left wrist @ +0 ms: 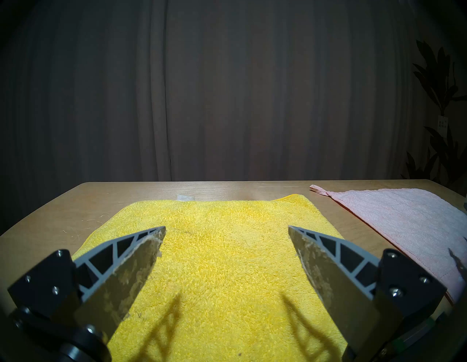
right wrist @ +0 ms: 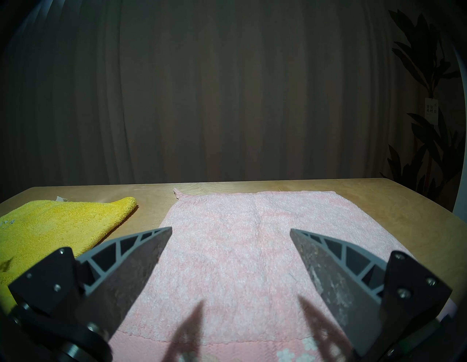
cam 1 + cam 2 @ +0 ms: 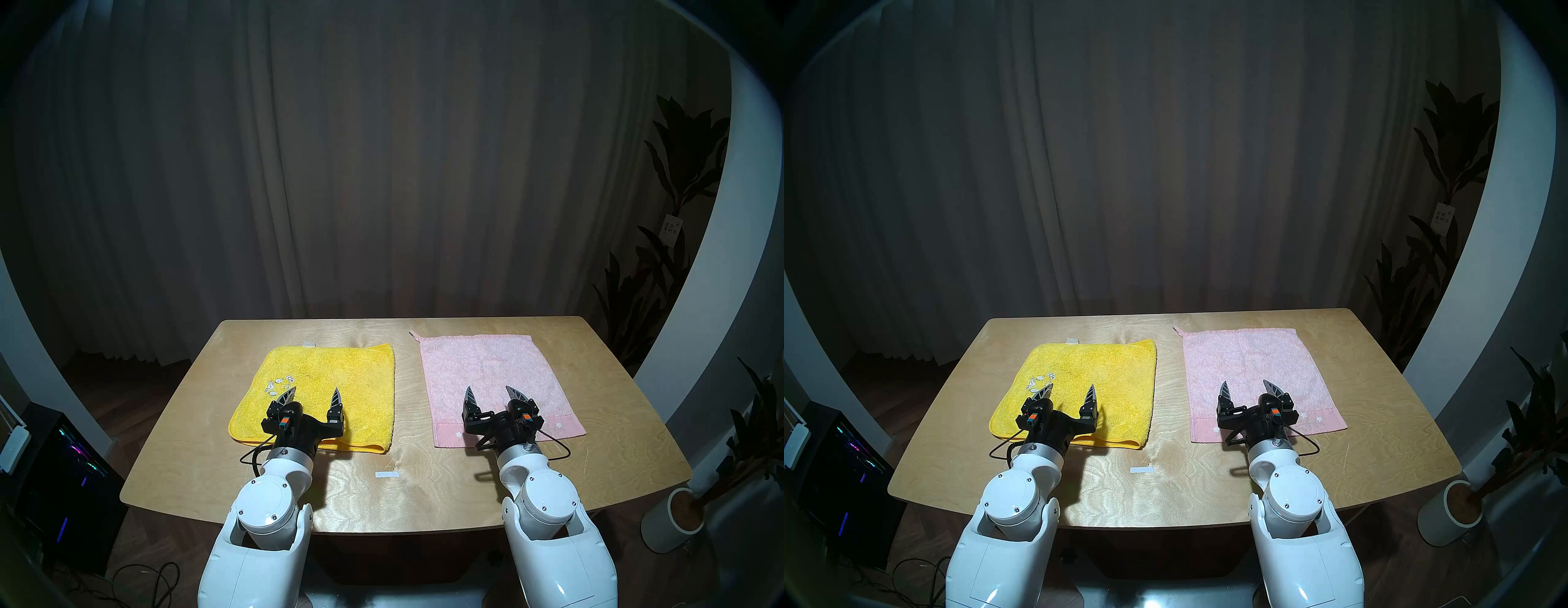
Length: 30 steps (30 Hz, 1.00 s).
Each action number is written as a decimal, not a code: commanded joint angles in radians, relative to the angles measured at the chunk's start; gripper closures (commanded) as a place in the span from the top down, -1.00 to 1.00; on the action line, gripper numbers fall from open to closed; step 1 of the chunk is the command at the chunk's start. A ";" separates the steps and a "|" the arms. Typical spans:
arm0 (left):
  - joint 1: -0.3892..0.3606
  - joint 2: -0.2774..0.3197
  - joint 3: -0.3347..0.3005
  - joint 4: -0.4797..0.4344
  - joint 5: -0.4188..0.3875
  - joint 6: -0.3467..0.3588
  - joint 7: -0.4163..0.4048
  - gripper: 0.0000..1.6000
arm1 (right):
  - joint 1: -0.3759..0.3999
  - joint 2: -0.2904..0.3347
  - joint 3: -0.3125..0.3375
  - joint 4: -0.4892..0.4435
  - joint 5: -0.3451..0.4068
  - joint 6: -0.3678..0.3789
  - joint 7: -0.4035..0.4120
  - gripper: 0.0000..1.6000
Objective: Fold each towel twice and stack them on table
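Left gripper (image 3: 314, 392) spread wide, empty, poised above the near half of the yellow towel (image 3: 339, 382), casting finger shadows on the pile. Right gripper (image 3: 497, 392) likewise gaping, holding nothing, raised over the near half of the pink towel (image 3: 488, 365).

Yellow towel (image 1: 227, 252): bright terry, lying flat and unfolded on the table's left half, small white embroidery (image 3: 280, 383) near its left edge, near hem slightly rolled. Pink towel (image 2: 227, 240): pale terry, also flat and unfolded on the right half, smooth border band with white flowers (image 2: 298, 351) along the near edge, small loop (image 3: 413, 334) at the far left corner. Side by side, apart, a strip of bare wood between.

Table (image 3: 615, 424): light plywood, rounded corners, clear grain. White tape strip (image 3: 387, 474) near the front, between the arms; a second white scrap (image 3: 309, 343) just beyond the yellow towel's far edge.

Behind, dark curtain (image 3: 382, 170). Right of the table, leafy plants (image 3: 679, 191) and a white pot (image 3: 674, 520) on the floor. Left, on the floor, a dark computer case with coloured lights (image 3: 63, 479) and loose cables. Nothing lying between grippers and towels.
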 commanded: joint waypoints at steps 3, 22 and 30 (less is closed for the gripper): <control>-0.004 0.000 0.000 -0.017 0.000 -0.002 0.000 1.00 | 0.003 -0.001 -0.002 -0.020 0.001 -0.001 0.002 1.00; -0.004 0.000 -0.001 -0.017 0.000 -0.002 0.000 1.00 | 0.003 0.001 -0.004 -0.020 0.003 -0.001 0.000 1.00; 0.002 -0.052 -0.072 -0.072 -0.157 -0.010 -0.023 1.00 | 0.032 -0.029 -0.010 -0.100 0.185 0.073 0.042 1.00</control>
